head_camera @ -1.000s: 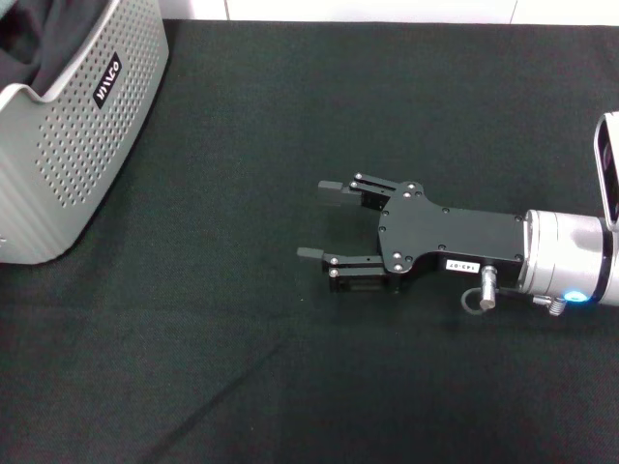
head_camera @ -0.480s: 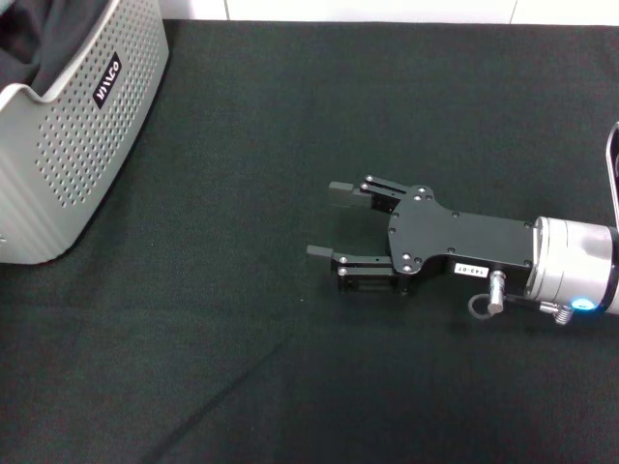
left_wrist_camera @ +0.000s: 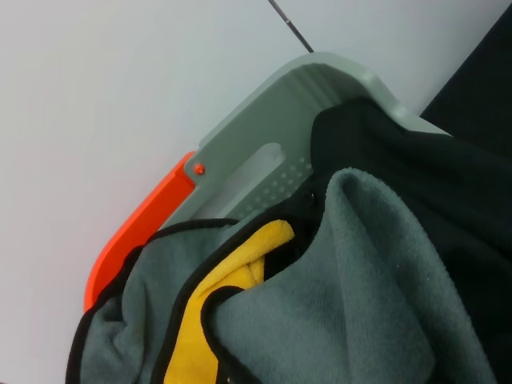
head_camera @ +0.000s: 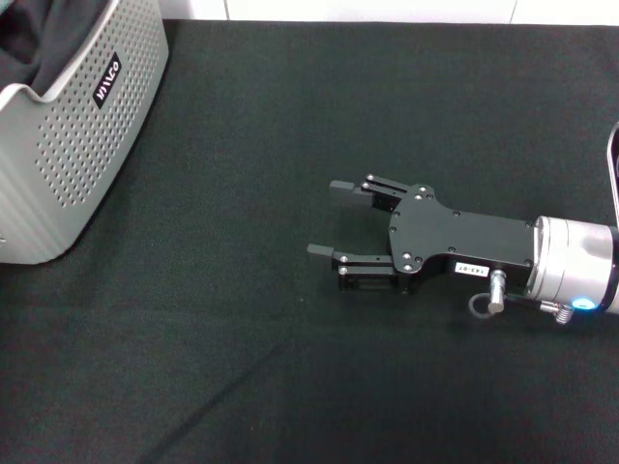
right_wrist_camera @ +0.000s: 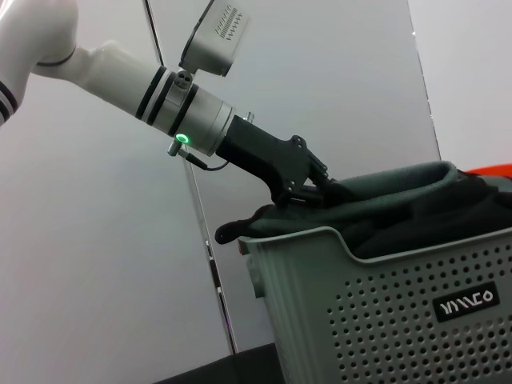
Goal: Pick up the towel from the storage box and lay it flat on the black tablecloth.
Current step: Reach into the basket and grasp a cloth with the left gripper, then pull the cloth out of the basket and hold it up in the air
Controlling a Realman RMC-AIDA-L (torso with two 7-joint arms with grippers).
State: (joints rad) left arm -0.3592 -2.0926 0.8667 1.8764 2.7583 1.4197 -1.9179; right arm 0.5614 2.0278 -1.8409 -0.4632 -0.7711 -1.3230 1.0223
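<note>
1. Head view: the right gripper [head_camera: 324,218] is seen low over the black tablecloth [head_camera: 290,126], right of the middle, with its jaws spread wide and nothing held between them. The fingers are pointed toward the storage box [head_camera: 73,135], which is parked well apart at the far left of the cloth. A small black label [head_camera: 106,83] with white lettering is carried on the box's dotted side, and some dark fabric is bunched inside at the rim. The left arm isn't caught in this view at all.

2. Left wrist view: much of the lower part of the picture is filled by the towel [left_wrist_camera: 360,296], grey-green and fluffy, crumpled up inside the storage box [left_wrist_camera: 264,160]. A yellow fold [left_wrist_camera: 232,272] with black edging is tucked into the folds. A bit of orange plastic [left_wrist_camera: 140,232] is stuck on the outside of the box rim. The left gripper's own fingers aren't shown here.

3. Right wrist view: the left gripper [right_wrist_camera: 316,188] is seen from across the table, dipped over the rim of the storage box [right_wrist_camera: 384,296] and right in the towel [right_wrist_camera: 392,196] heaped at the top. How its jaws are set can't be told; they're lost in the fabric.
</note>
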